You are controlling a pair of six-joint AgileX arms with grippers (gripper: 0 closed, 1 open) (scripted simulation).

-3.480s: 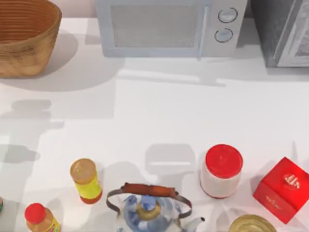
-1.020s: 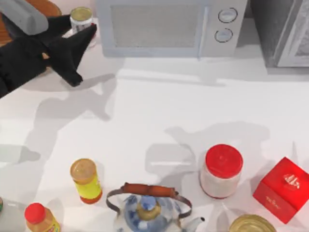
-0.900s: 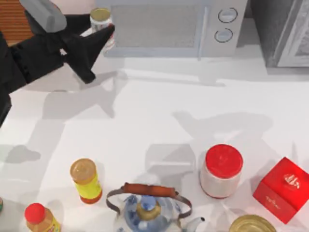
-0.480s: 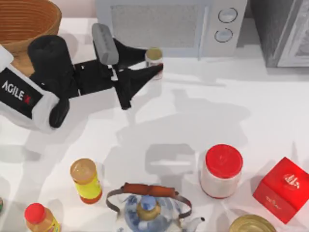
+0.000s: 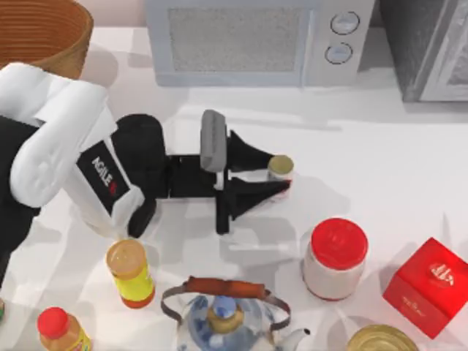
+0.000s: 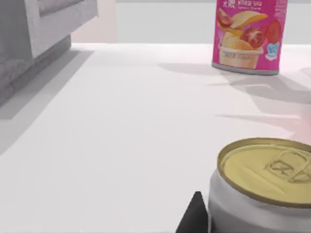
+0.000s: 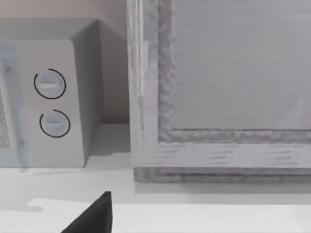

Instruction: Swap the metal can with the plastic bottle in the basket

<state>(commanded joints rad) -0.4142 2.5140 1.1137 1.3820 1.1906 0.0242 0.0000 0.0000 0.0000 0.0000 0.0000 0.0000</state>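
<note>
My left gripper is shut on the metal can, a tiny white container with a tan-gold top, near the middle of the table. In the left wrist view the can sits close, beside one dark fingertip. The wicker basket stands at the back left, partly behind my left arm. At the front right edge lies the brassy top of another can. One dark finger of my right gripper faces the microwave and a grey cabinet.
A microwave and a grey cabinet line the back. A red-lidded white jar, a red box, a kettle, a yellow bottle and an orange bottle crowd the front. A pink can stands farther off.
My left arm came in at the basket, then carried the can rightwards and forwards, from beside the microwave to the middle of the table.
</note>
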